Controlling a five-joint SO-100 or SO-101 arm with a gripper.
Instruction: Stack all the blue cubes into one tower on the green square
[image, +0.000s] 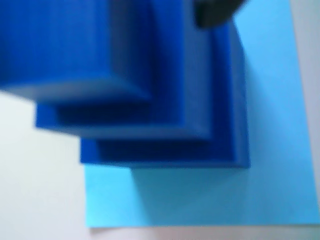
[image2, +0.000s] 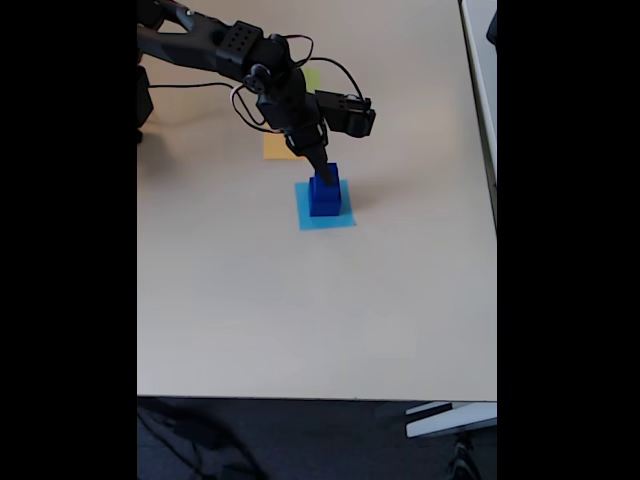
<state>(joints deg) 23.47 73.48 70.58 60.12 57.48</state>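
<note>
No legible writing. Fixed view: stacked blue cubes (image2: 324, 195) stand on the light blue square (image2: 326, 219); the gripper (image2: 322, 172) meets the top cube, jaw state indiscernible. At 11 o'clock lie the orange square (image2: 276, 151) and green square (image2: 312, 77), partly hidden by the arm (image2: 235, 48). Wrist view: three tiers (image: 150, 100).

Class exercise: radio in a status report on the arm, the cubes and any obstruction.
Gripper at top of tower, jaw state unclear. Blue cubes stacked on light blue square, not green square. Nothing in the way.
</note>
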